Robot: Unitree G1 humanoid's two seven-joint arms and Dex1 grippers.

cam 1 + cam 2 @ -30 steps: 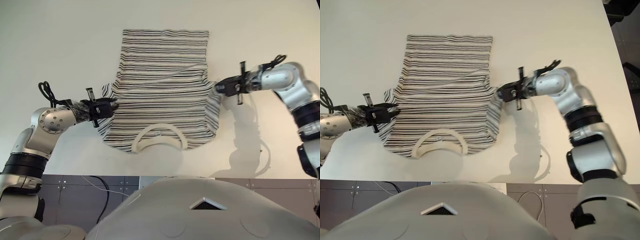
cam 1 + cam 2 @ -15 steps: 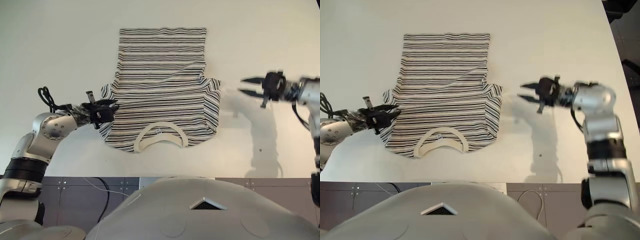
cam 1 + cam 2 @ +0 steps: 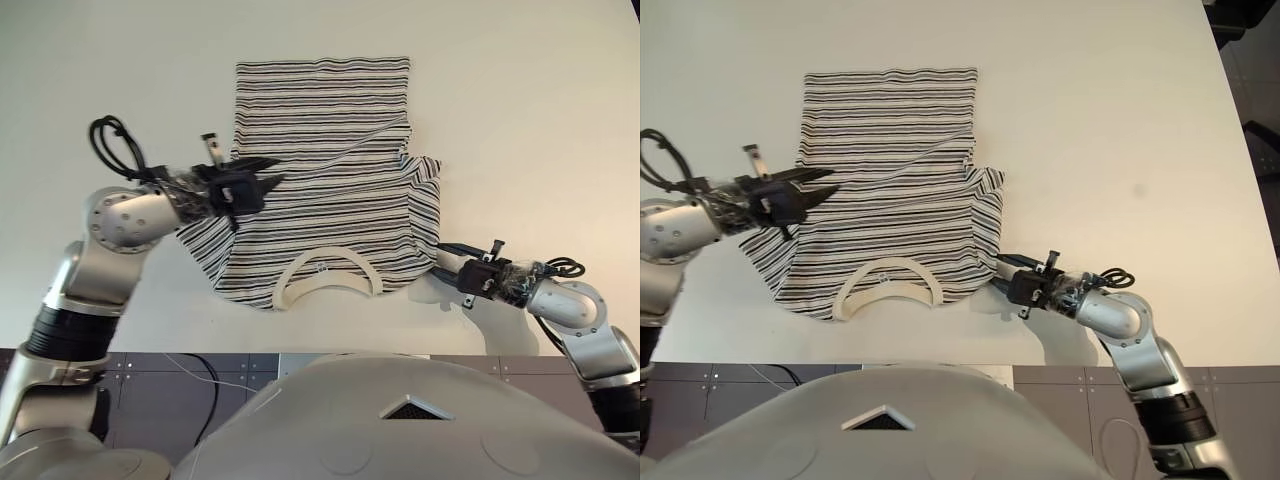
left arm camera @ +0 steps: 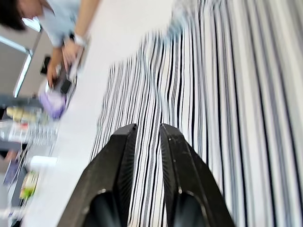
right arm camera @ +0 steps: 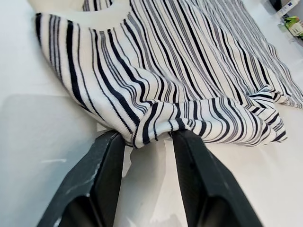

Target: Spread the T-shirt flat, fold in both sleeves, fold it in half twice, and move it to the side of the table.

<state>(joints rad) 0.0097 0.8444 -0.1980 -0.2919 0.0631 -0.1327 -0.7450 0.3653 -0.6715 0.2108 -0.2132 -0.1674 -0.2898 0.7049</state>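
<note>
A black-and-white striped T-shirt (image 3: 320, 130) lies on the white table (image 3: 540, 100), its cream collar (image 3: 325, 275) toward me. The right sleeve (image 3: 428, 172) sticks out sideways. The left sleeve sticks out to the left of the body. My left gripper (image 3: 268, 175) hovers over the shirt's left chest with a narrow gap between its fingers (image 4: 165, 142) and nothing in it. My right gripper (image 3: 447, 262) sits low on the table at the shirt's near right shoulder corner (image 5: 147, 123). It is open, one finger on each side of the bunched corner.
The table's front edge (image 3: 520, 352) runs just below the collar. Bare tabletop stretches wide to the right of the shirt (image 3: 540, 180) and to its left (image 3: 100, 90).
My left gripper rose and swung right over the shirt, and the left sleeve still sticks out. My right gripper moved from beside the right sleeve to the near shoulder corner.
</note>
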